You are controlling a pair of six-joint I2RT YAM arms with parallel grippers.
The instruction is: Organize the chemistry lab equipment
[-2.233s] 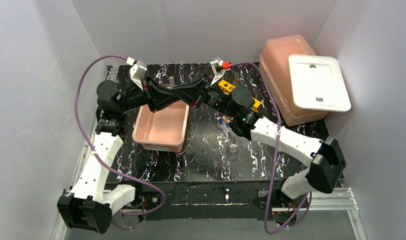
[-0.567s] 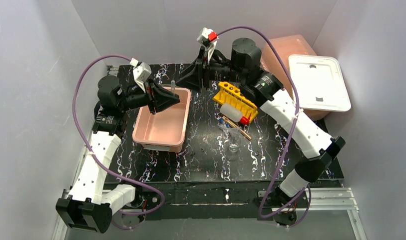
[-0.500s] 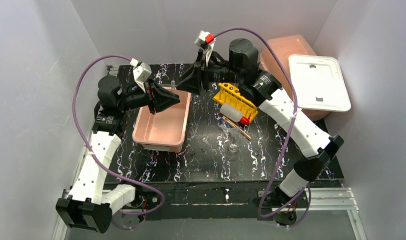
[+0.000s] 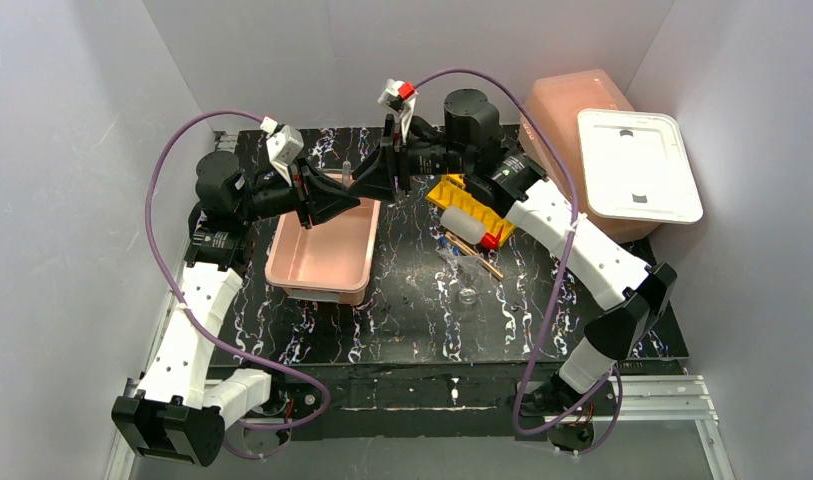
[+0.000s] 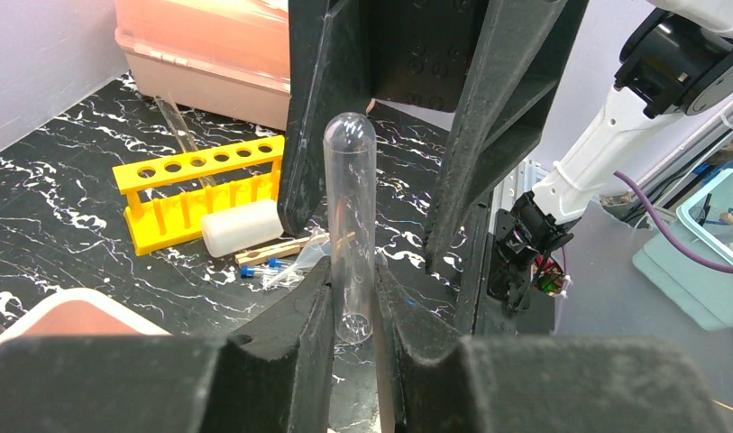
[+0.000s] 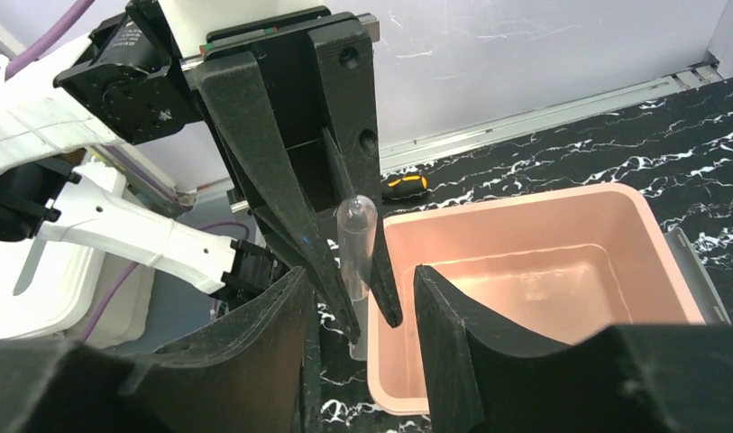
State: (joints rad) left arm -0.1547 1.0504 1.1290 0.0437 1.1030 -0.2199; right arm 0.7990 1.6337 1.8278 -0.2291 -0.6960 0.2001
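1. The left gripper (image 5: pixel 352 281) is clenched on a clear test tube (image 5: pixel 349 216), pinching it at its lower part.
2. The test tube stands upright, with the rounded end on top and well above the fingertips.
3. The right gripper (image 6: pixel 361 281) faces it with the jaws apart and grasps nothing. The tube shows in the gap between them, and I cannot tell if they touch it.
4. In the top view the tube is by the far rim of the pink tub (image 4: pixel 285 272).
5. Farther right on the table (image 4: pixel 402 330) lies the yellow rack (image 5: pixel 200 194). The white bottle (image 5: pixel 241 227) is just beside it, and the thin rods (image 5: pixel 277 252) are near the bottle.
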